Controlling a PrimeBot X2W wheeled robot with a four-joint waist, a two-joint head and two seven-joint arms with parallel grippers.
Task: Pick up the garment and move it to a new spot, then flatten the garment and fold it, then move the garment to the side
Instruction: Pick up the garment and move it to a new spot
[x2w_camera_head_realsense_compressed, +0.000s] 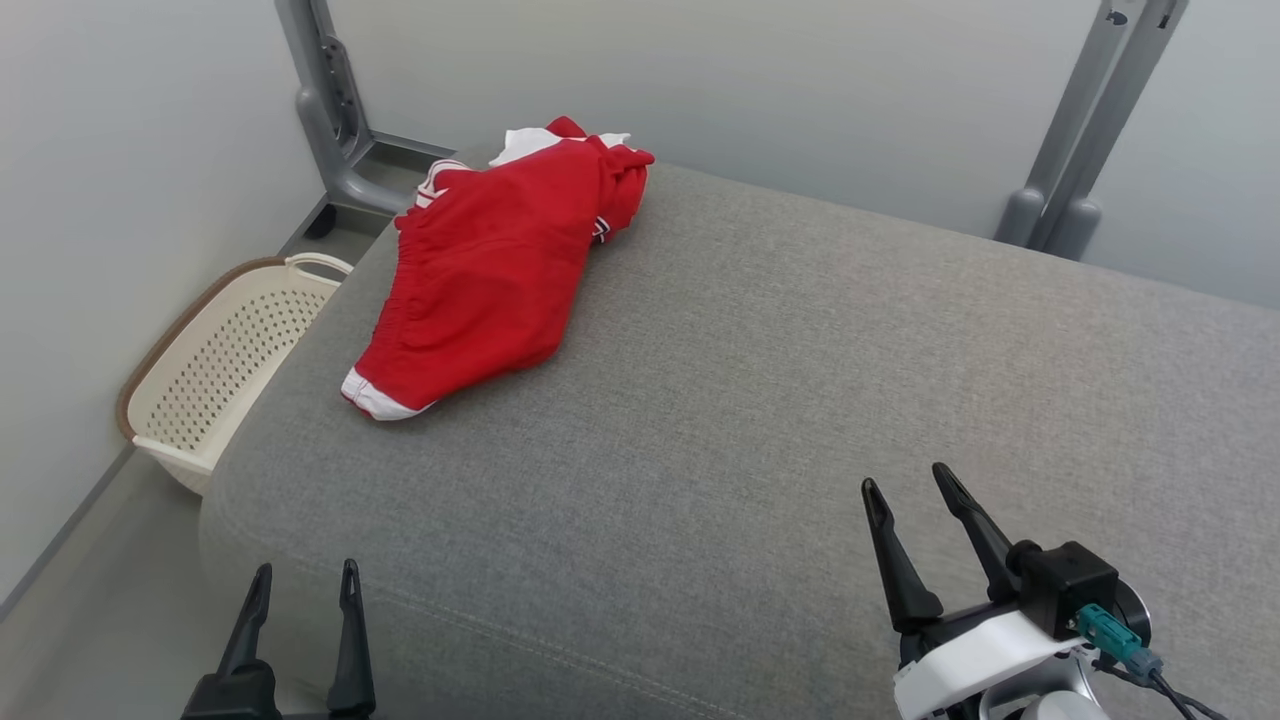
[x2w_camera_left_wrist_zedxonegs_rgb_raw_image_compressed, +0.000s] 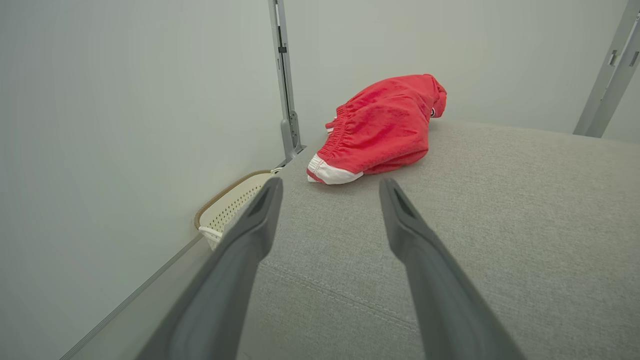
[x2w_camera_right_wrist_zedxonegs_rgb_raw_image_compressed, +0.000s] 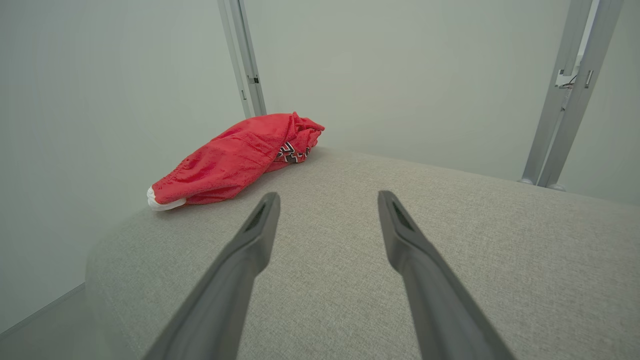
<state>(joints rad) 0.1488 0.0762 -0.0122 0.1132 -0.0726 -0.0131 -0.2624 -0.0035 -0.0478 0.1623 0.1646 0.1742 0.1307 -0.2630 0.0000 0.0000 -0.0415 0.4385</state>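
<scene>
The left gripper (x2w_camera_head_realsense_compressed: 306, 572) sits low at the near edge of the cushion (x2w_camera_head_realsense_compressed: 800, 400), its two dark fingers spread wide with nothing between them. Along its own view the left gripper (x2w_camera_left_wrist_zedxonegs_rgb_raw_image_compressed: 331, 182) points out over bare grey fabric toward the garment (x2w_camera_left_wrist_zedxonegs_rgb_raw_image_compressed: 385, 125), which lies well ahead and apart from the tips.

The right gripper (x2w_camera_head_realsense_compressed: 906, 480) is over the near right part of the cushion, jaws just as wide and just as empty. A white housing and a teal plug (x2w_camera_head_realsense_compressed: 1105, 630) sit behind its fingers. From its wrist the garment shows off to the left, far from the tips.

The garment is a red piece with white trim, bunched in a loose heap at the far left corner of the cushion, close to the left edge. A gathered elastic band runs down its left side, a white cuff (x2w_camera_head_realsense_compressed: 380, 400) marks the near end, and a small black-and-white patterned strip (x2w_camera_right_wrist_zedxonegs_rgb_raw_image_compressed: 291, 152) peeks out on the right side.

Left of the garment, on the floor by the left edge, stands a cream basket (x2w_camera_head_realsense_compressed: 220, 360) with a brown rim, tilted, pressed between cushion and wall. Two grey posts, one at the back left (x2w_camera_head_realsense_compressed: 335, 110) and one at the back right (x2w_camera_head_realsense_compressed: 1090, 120), rise against the pale wall.
</scene>
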